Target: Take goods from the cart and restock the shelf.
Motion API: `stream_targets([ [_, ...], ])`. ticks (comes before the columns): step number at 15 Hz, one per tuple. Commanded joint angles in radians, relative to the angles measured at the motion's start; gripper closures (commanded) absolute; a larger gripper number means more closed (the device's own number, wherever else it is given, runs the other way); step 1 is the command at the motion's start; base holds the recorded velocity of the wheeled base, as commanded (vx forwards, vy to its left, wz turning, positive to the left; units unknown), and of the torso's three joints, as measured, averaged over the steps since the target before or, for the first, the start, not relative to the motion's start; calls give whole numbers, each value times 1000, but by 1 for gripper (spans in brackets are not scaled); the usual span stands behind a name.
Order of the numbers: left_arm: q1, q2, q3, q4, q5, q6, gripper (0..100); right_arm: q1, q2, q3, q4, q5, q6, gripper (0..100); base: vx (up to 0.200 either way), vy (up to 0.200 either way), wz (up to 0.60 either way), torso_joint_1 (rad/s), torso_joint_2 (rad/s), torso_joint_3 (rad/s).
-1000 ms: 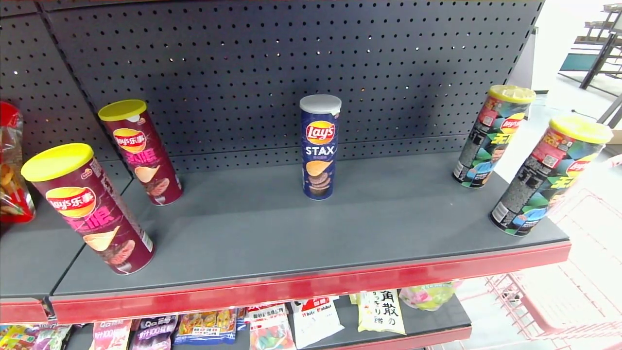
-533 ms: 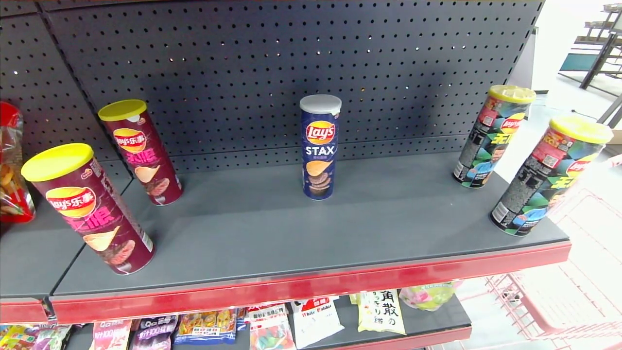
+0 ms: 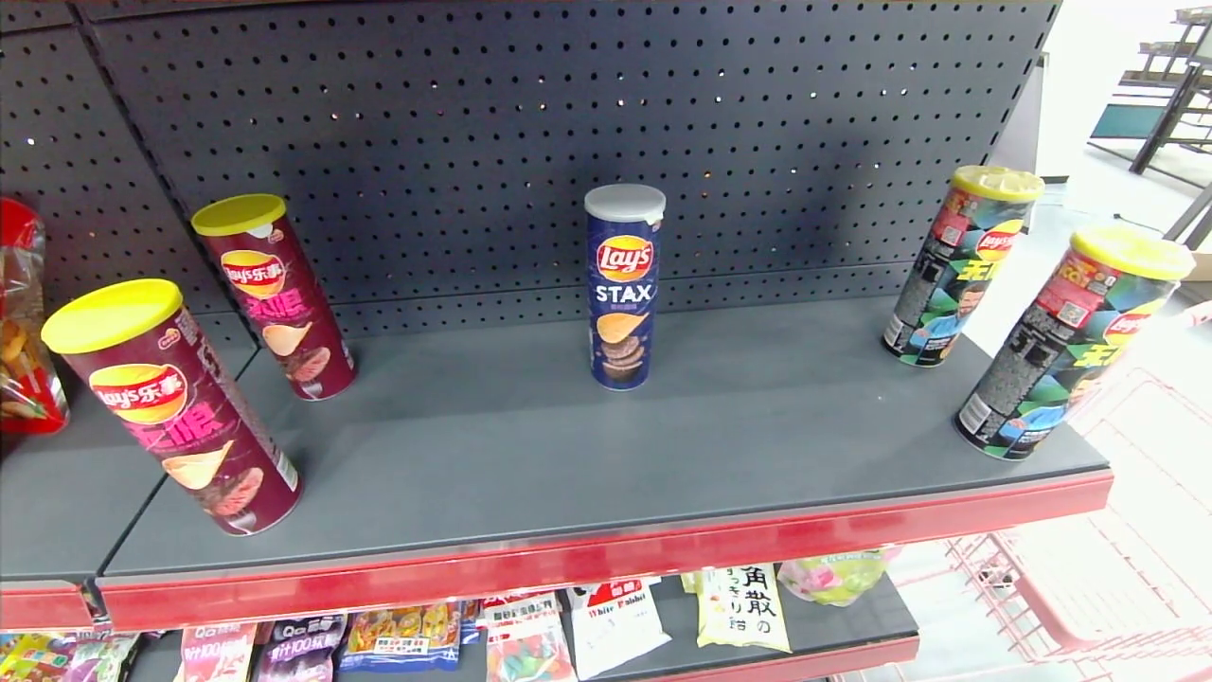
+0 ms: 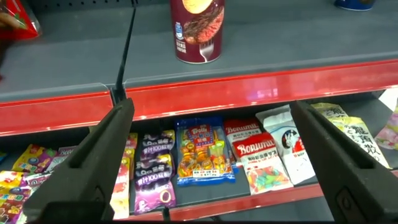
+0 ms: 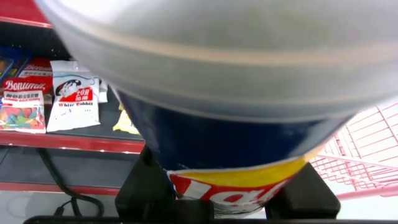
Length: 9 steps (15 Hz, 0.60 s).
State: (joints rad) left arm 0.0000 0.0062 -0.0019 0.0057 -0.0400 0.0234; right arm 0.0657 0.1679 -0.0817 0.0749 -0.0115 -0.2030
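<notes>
The left gripper (image 4: pixel 212 109) is held with its fingers spread and nothing between them, in front of the shelf's red front lip and the lower tier of snack packets (image 4: pixel 205 152). A blue can (image 5: pixel 205 149) with a pale lid is clasped around its upper part by the right gripper (image 5: pixel 227 194), low down in front of the lower tier, with the cart (image 5: pixel 367 149) just beside it. The carrying step is judged to be in hand: the can has been taken from the cart and is not yet set on the shelf (image 3: pixel 568 474). A lift above the red lip is called for next, then an upright placement on bare grey board, probably near the matching standing blue can (image 3: pixel 623 284). On the shelf, a red bag (image 3: pixel 19 322) is seen at the far left, then two maroon cans (image 3: pixel 170 407) (image 3: pixel 275 294), the standing blue can at the middle against the pegboard (image 3: pixel 473 142), and two multicoloured cans (image 3: pixel 961 265) (image 3: pixel 1070 341) at the right end. The nearer multicoloured can, close to the front edge, is judged most liable to be knocked on the way up.
</notes>
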Motion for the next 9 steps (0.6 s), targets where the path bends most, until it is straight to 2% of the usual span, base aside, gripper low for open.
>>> stream_targets([
  [1,-5,48,-1,0,0,1,0,2,4,10,0,1,-1,100,0,0,0,0,0,0],
  [2,-6,51,0,0,0,3,0,3,9,10,0,1,-1,100,0,0,0,0,0,0],
  [4,-14,37,0,-3,-14,30,0,3,13,10,-1,1,-1,100,0,0,0,0,0,0],
  [5,-26,89,-124,-10,-63,24,0,0,4,8,-3,-2,-1,100,0,0,0,0,0,0],
  [6,-37,175,-216,3,-83,6,0,-3,-2,8,-1,-4,-1,100,0,0,0,0,0,0],
  [7,-100,336,-383,22,-175,-20,0,-14,4,11,0,1,7,100,0,0,0,0,0,0],
  [8,-149,385,-444,28,-261,-19,0,-4,16,13,0,16,22,100,0,0,0,0,0,0],
  [9,-196,431,-466,28,-354,-7,0,-1,22,11,-1,31,33,100,0,0,0,0,0,0],
])
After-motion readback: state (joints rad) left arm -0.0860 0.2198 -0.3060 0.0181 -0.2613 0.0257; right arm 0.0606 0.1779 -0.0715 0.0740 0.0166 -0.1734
